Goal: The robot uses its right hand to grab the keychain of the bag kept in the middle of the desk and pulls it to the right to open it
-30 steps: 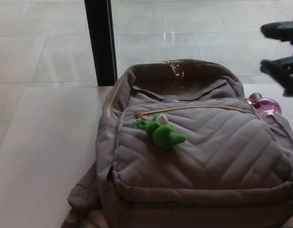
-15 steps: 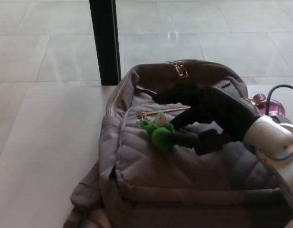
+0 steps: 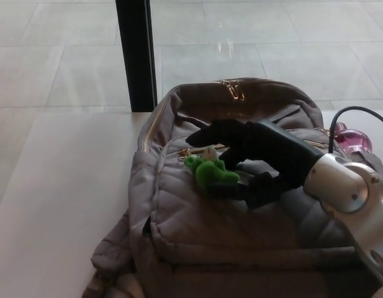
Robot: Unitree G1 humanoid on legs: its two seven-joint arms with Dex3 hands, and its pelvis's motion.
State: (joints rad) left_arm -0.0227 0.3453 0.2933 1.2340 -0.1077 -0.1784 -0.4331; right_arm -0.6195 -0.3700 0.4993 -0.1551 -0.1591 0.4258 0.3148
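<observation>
Since half a second back the right hand (image 3: 241, 158) has slid further left across the bag (image 3: 241, 230) — its upper finger now reaches above the keychain's left end, where before it stopped slightly further right. A second ago no arm lay over the bag at all.

Now: grey quilted bag lying flat in the middle of the pale surface (image 3: 61, 205), top end away from me, gold zip (image 3: 194, 151) running across the front pocket. Green plush keychain sits at the zip's left end, on the pocket panel.

Right hand comes in from the right, silver wrist (image 3: 343, 186) low over the bag's right side, a black cable (image 3: 355, 115) looping off it. Fingers spread — one black finger above the keychain, the other below and just right of it, touching its green edge. The hand brackets the toy but is not closed on it; it looks open.

Pink round object (image 3: 352, 138) at the bag's far right edge, partly hidden. Dark post (image 3: 135, 53) stands behind the surface, tiled floor (image 3: 272, 43) beyond.

Left hand not in sight.
</observation>
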